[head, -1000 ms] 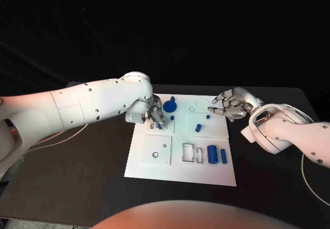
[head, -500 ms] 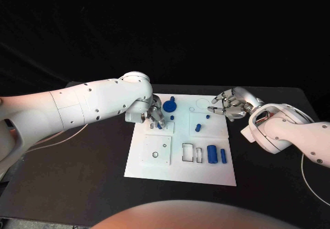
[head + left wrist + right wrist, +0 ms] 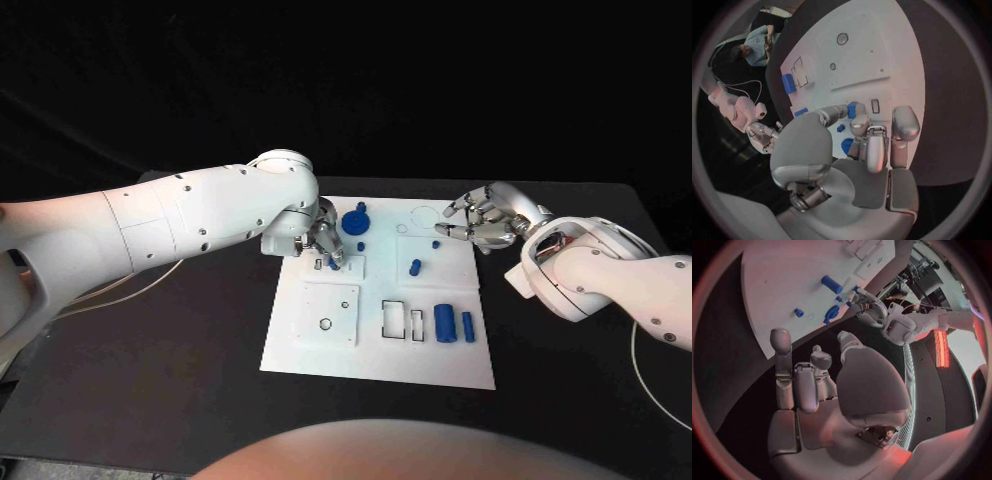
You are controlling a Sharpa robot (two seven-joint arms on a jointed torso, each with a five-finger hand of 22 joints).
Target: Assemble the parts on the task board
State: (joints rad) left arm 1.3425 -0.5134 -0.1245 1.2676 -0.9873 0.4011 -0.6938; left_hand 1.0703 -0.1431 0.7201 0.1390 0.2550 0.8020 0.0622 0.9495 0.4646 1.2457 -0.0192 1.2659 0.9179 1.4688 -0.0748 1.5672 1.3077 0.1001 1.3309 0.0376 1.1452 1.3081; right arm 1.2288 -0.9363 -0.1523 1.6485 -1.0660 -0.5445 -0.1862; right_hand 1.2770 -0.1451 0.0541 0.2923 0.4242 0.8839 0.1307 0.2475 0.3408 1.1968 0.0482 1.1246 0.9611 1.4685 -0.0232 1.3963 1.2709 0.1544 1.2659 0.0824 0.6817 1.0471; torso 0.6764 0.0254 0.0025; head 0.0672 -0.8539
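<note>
The white task board (image 3: 378, 345) lies mid-table. My left hand (image 3: 319, 240) hovers over its far left part and pinches a small blue part (image 3: 335, 263) between thumb and finger above a narrow oblong plate; the left wrist view shows that part (image 3: 852, 108) at the fingertips (image 3: 861, 123). A large round blue part (image 3: 356, 220) stands just beyond the hand. Small blue parts (image 3: 415, 267) lie mid-board, and two blue cylinders (image 3: 446, 322) lie near the right edge. My right hand (image 3: 486, 223) hangs at the board's far right edge, fingers loosely bent, holding nothing.
Rectangular recesses (image 3: 395, 318) and a square plate with a hole (image 3: 329, 314) occupy the board's near half. Black table (image 3: 173, 350) surrounds the board on all sides. In the right wrist view the board (image 3: 779, 285) carries a blue cylinder (image 3: 831, 284).
</note>
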